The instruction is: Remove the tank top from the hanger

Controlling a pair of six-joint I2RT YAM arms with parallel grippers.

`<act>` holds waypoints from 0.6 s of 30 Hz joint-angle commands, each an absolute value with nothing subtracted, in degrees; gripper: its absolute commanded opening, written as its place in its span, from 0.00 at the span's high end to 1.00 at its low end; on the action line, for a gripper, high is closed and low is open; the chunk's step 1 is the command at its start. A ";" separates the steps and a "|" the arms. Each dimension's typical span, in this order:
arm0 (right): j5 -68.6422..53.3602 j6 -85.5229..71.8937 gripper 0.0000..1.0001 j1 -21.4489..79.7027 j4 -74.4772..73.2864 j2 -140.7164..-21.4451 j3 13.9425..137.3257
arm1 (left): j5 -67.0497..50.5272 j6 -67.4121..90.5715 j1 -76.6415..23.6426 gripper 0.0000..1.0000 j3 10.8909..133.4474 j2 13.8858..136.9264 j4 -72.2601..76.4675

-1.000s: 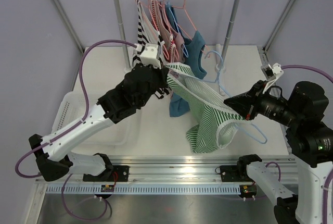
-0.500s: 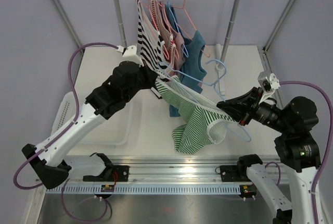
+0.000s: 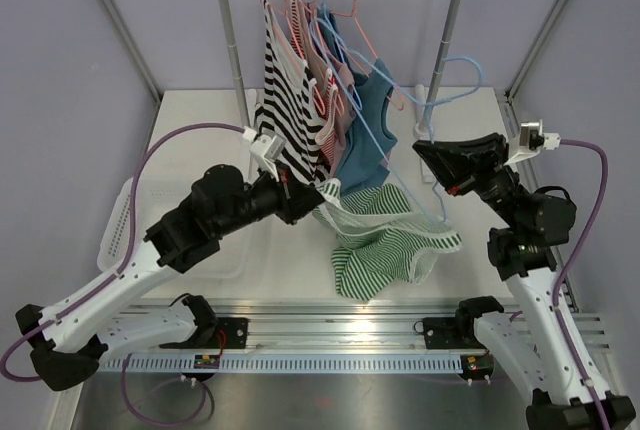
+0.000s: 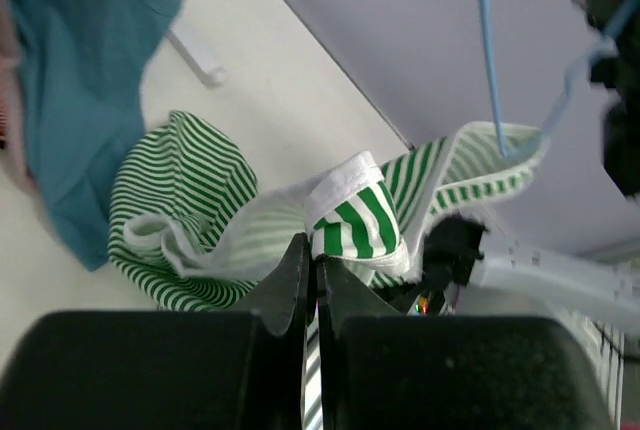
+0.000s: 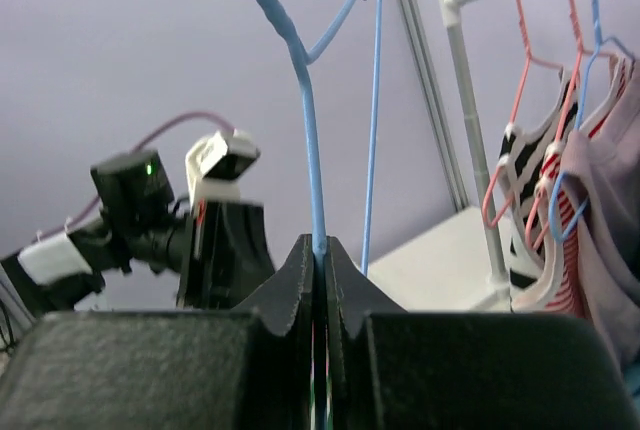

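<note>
Green-and-white striped tank top (image 3: 385, 250) sags over the bench (image 3: 200, 120), one strap seemingly caught on the light-blue wire hanger (image 5: 311, 150). My left fingers (image 4: 285, 280) clamp one of its shoulder straps and my right fingers (image 5: 290, 275) clamp the hanger. I'd draw them apart steadily.

Worktop (image 3: 200, 140): white, matte. A clothes rack (image 3: 231, 50) stands on it at the rear, on two upright posts. A white slotted basket (image 3: 122, 218) sits at the left edge, partly hidden from view. The lower folds of the green-striped tank top (image 3: 385, 255) lie heaped near the front, right of centre.
</note>
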State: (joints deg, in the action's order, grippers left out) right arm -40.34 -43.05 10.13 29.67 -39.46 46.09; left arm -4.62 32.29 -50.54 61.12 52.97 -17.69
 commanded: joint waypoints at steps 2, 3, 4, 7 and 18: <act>-25.10 -55.72 1.00 10.46 66.69 -43.77 40.80 | -14.76 26.81 -51.77 1.00 56.87 52.47 -12.83; -22.79 -54.77 1.00 10.46 66.80 -43.86 40.87 | -13.98 26.81 -52.03 1.00 55.73 52.56 -13.70; -21.63 -49.45 1.00 10.46 58.01 -42.20 41.83 | -8.58 27.15 -52.03 1.00 55.37 52.56 -17.19; -11.48 -33.03 1.00 10.46 21.20 -39.12 52.00 | 4.77 28.30 -52.03 1.00 55.72 53.17 -26.41; -0.88 -14.42 1.00 10.46 -31.98 -48.50 79.00 | 26.44 33.84 -52.03 0.93 56.86 50.45 -43.49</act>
